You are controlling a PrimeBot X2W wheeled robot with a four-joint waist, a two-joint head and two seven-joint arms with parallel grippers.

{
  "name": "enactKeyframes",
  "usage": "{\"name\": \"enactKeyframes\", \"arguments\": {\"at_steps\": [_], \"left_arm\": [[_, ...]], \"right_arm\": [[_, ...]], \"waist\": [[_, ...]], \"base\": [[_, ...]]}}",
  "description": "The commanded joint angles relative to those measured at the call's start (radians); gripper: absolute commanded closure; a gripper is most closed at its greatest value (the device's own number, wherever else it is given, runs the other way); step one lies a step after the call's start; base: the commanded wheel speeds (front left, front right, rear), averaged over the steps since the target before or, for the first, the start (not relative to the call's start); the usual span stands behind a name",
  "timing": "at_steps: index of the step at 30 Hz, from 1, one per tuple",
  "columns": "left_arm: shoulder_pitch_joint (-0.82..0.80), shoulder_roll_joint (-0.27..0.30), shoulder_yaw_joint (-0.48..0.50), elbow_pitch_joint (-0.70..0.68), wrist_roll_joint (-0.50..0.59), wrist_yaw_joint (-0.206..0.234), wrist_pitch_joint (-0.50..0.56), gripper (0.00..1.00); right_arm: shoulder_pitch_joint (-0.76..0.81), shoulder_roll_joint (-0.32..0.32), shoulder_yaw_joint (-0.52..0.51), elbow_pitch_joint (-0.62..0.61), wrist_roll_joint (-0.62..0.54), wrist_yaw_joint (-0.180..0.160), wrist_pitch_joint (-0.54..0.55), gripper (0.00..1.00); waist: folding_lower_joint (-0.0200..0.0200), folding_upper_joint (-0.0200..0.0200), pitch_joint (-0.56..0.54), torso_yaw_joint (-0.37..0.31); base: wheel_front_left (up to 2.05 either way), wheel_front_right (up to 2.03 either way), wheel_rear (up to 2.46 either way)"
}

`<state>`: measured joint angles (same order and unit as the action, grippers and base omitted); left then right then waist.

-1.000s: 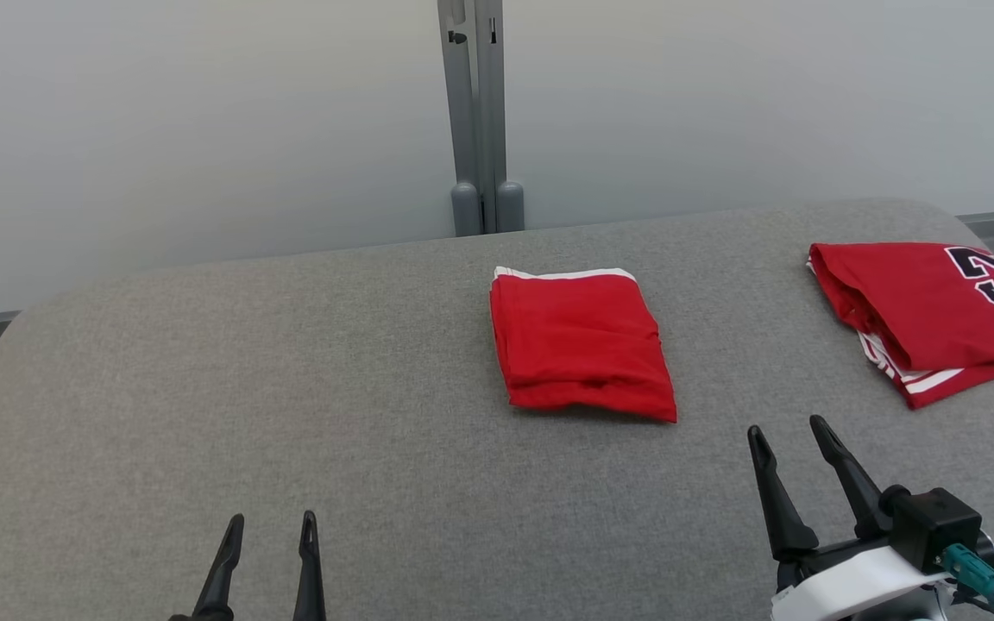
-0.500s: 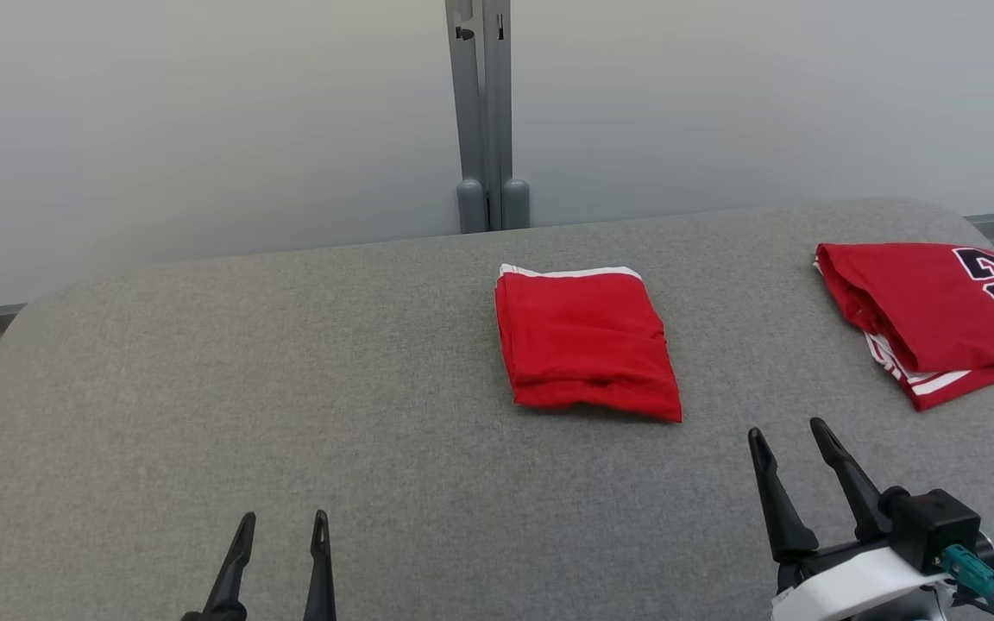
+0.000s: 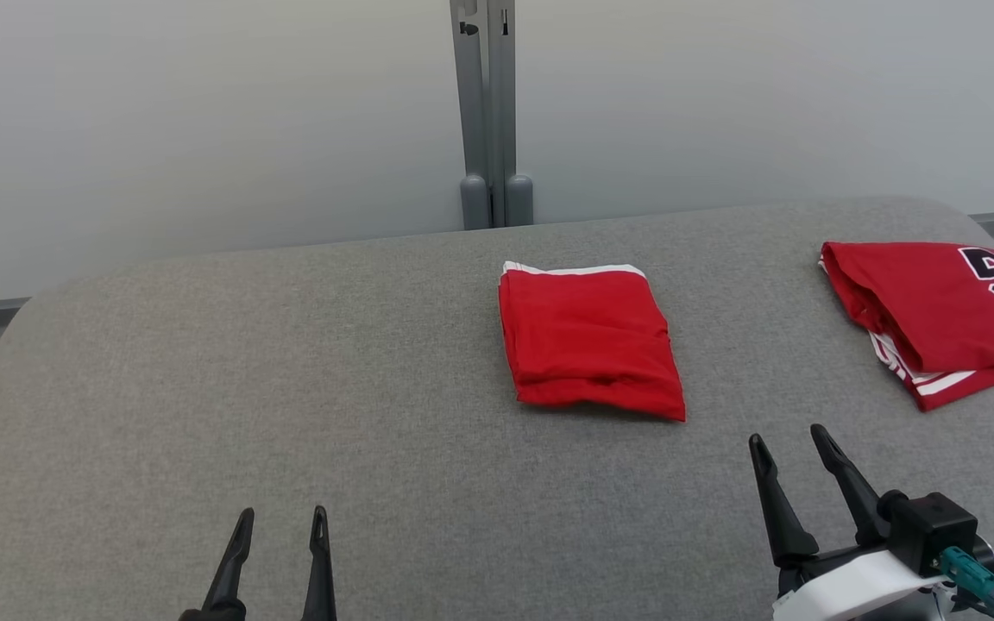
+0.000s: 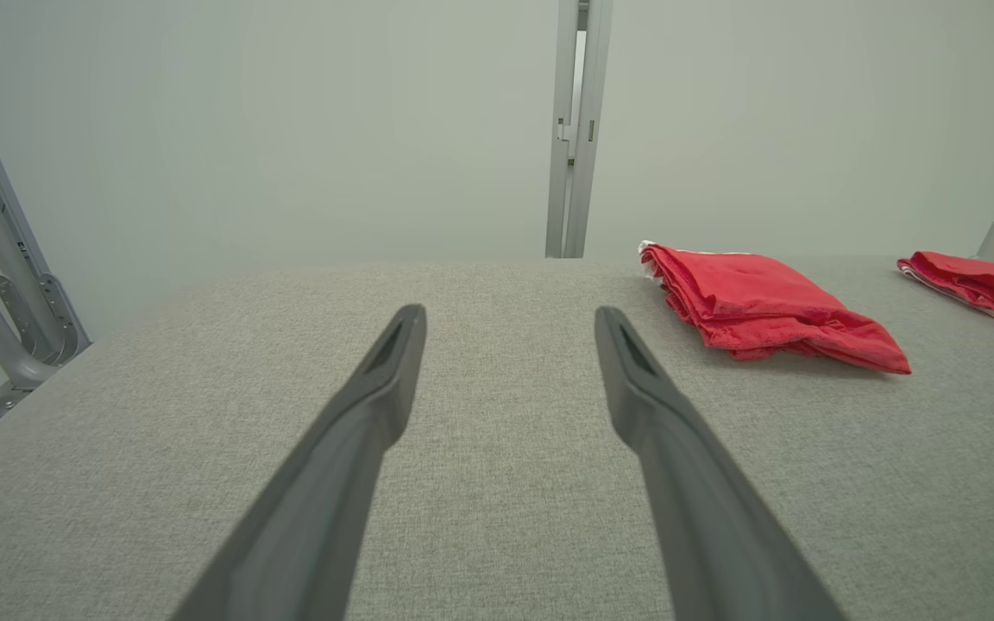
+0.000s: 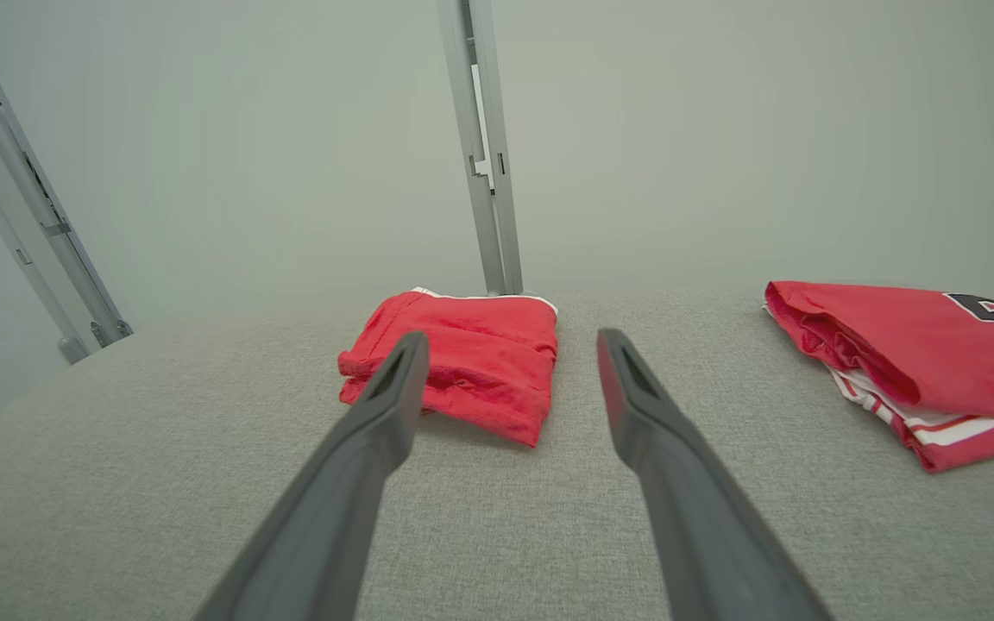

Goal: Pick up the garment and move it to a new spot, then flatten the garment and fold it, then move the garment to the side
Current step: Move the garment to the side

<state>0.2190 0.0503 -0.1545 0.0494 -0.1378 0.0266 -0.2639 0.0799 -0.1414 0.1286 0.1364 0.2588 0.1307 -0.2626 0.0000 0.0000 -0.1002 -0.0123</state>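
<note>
Garment (image 3: 592,341), red and folded into a rectangle with a white far edge, lies near the middle of the grey padded table (image 3: 290,388), well apart from a second red jersey (image 3: 937,310) at the right, while the left gripper (image 3: 281,514) and right gripper (image 3: 787,435), nearer the robot, both have their fingers spread and hold nothing.

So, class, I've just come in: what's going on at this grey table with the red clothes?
Nothing is being handled. The robot's left gripper and right gripper hover over the front of the grey table, jaws open and empty. A folded red garment with a white edge lies mid-table, beyond the right gripper. A red jersey with dark numbers lies folded at the right.
</note>
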Motion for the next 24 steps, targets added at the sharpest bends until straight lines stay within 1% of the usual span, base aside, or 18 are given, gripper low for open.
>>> {"name": "enactKeyframes", "arguments": {"at_steps": [1,7,17,21,24], "left_arm": [[-0.012,0.001,0.002,-0.003,0.003,0.003,0.0,0.0],[-0.007,0.001,-0.002,-0.007,0.005,0.002,0.0,0.0],[-0.027,0.001,-0.025,-0.011,-0.001,0.007,0.0,0.0],[-0.038,0.001,-0.04,-0.015,-0.003,0.01,0.0,0.0],[-0.058,0.001,-0.054,-0.023,0.0,0.012,0.0,0.0]], "right_arm": [[0.015,-0.002,-0.003,0.002,-0.007,0.0,-0.002,0.0],[0.017,-0.004,-0.001,0.0,-0.004,0.0,-0.002,0.0],[0.012,-0.018,-0.004,-0.006,0.003,0.0,-0.002,0.0],[-0.011,-0.016,-0.003,0.003,0.019,0.0,-0.002,0.0],[-0.055,-0.028,-0.001,0.026,0.04,0.0,-0.002,0.0]], "waist": [[0.0,0.0,0.0,0.002],[0.0,0.0,0.006,0.008],[0.0,0.0,0.048,0.031],[0.0,0.0,0.072,0.039],[0.0,0.0,0.101,0.045]], "base": [[0.0,0.0,0.0],[0.0,0.0,0.0],[0.0,0.0,0.0],[0.0,0.0,0.0],[0.0,0.0,0.0]]}}
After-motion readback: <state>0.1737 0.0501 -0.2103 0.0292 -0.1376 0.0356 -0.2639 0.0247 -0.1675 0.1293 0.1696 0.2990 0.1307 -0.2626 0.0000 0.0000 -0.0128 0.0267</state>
